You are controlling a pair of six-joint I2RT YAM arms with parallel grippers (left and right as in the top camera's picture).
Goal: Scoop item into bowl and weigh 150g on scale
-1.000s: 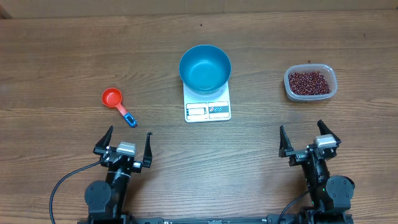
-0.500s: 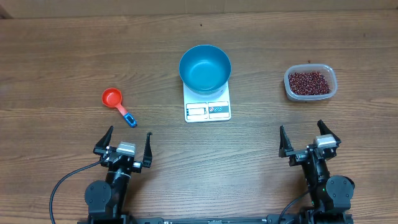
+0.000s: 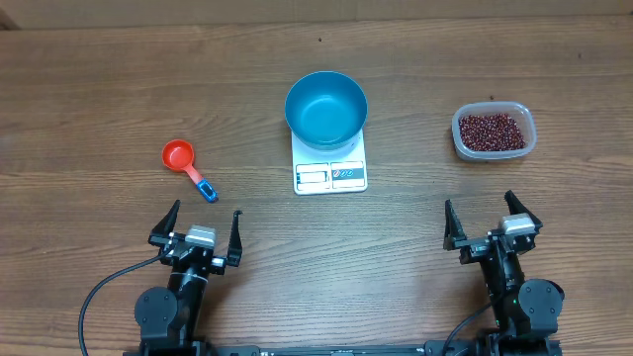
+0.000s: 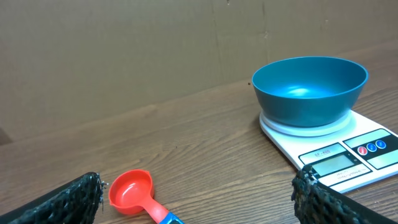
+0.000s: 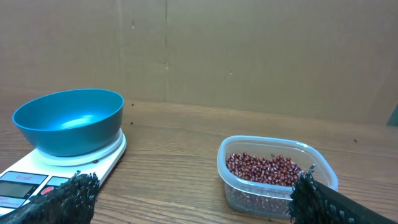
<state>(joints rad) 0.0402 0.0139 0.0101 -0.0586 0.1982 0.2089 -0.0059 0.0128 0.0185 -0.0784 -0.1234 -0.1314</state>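
The blue bowl [image 3: 326, 109] sits empty on the white scale [image 3: 330, 175] at the table's middle; both also show in the left wrist view as bowl [image 4: 309, 90] and scale [image 4: 348, 155]. The red-brown beans [image 3: 492, 130] lie in a clear container at the right, seen too as beans [image 5: 266, 168]. My left gripper [image 3: 198, 225] stands open near the front edge, below the red scoop [image 3: 186, 164]. My right gripper [image 3: 492, 220] stands open below the beans. Neither holds anything.
The clear plastic container [image 3: 529, 138] holds the beans at right. The red scoop [image 4: 134, 191] with a blue handle end lies left of the scale, bowl side up. A brown cardboard wall [image 4: 124, 50] backs the table.
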